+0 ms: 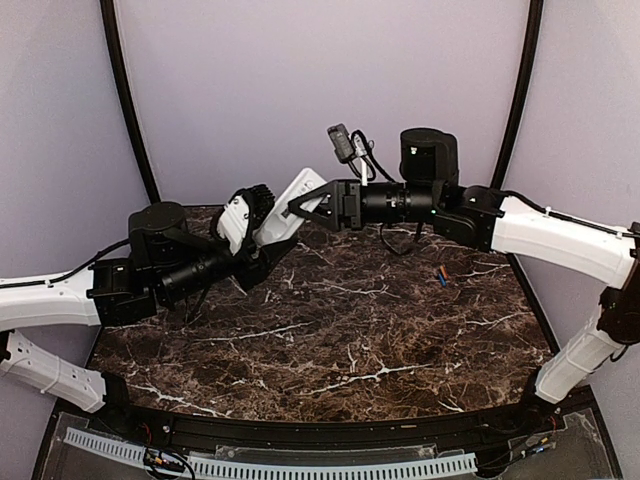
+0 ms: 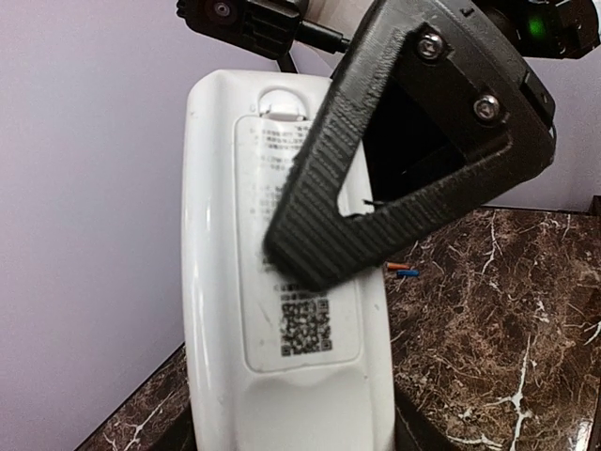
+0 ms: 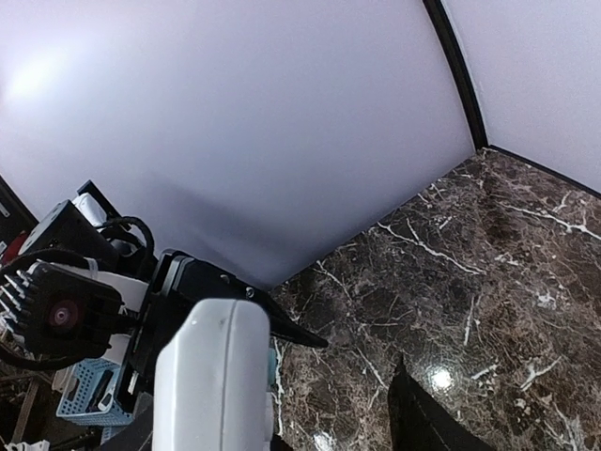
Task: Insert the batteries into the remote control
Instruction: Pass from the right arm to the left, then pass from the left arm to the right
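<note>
The left jaws clamp the remote (image 2: 282, 310) by its lower end and hold it tilted above the counter (image 1: 350, 330). Its back is turned outward, probably so the other arm can reach it. The right jaws stand well apart at the remote's upper end, gripping nothing, with one finger (image 2: 319, 216) lying across the label (image 2: 296, 310). The batteries (image 1: 440, 275) wait on the counter, well right of the remote.

Light falls soft and even across my views, with only faint shadows. A bright glare spot gleams on the table (image 3: 438, 379). The remote (image 2: 216, 282) is somewhat blurred close to my left camera.
</note>
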Controlling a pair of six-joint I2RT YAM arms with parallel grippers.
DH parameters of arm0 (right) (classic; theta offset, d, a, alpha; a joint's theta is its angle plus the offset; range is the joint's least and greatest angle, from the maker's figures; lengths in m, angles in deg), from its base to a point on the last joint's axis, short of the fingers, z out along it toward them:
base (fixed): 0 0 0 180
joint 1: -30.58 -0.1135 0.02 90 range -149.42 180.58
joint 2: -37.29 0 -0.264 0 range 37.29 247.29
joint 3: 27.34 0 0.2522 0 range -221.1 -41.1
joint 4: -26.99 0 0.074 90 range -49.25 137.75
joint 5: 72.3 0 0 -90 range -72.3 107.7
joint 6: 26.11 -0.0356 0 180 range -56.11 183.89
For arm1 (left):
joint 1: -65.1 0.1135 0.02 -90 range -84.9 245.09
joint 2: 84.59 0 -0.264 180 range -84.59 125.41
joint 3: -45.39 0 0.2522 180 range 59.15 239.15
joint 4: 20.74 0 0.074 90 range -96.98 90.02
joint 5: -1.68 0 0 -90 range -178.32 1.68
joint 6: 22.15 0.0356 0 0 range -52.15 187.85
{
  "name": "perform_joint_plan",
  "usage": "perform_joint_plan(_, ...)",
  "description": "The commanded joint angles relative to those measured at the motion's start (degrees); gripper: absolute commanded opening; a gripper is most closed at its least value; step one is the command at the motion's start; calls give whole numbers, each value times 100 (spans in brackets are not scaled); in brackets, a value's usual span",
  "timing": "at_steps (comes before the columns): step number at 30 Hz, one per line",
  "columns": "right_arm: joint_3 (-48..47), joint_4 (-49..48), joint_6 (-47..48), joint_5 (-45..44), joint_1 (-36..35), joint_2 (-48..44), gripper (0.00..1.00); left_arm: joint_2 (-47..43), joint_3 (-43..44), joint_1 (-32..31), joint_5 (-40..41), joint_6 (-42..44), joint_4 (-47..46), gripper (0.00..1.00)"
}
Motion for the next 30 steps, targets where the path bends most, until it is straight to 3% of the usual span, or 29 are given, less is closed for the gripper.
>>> perform_joint_plan(1, -255, 923, 873, -582, 47, -286, 71, -157, -74, -19, -17, -589, 430, 0)
perform_joint_plan(6, -61, 1304, 1657, -1147, 138, -881, 83, 107, -6, -24, -4, -1396, 1006, 0)
perform_joint_plan(9, -15, 1593, 1761, -1212, 199, -1114, 84, 324, 24, -19, -116, -1936, 1282, 0)
perform_joint_plan(17, -471, 2302, 1323, -1162, 87, -522, 63, 837, 200, -23, -282, -2396, 1289, 0)
perform_joint_plan(30, -700, 2699, 919, -1199, -16, 92, 43, 1062, 367, -23, -339, -2527, 1419, 0)
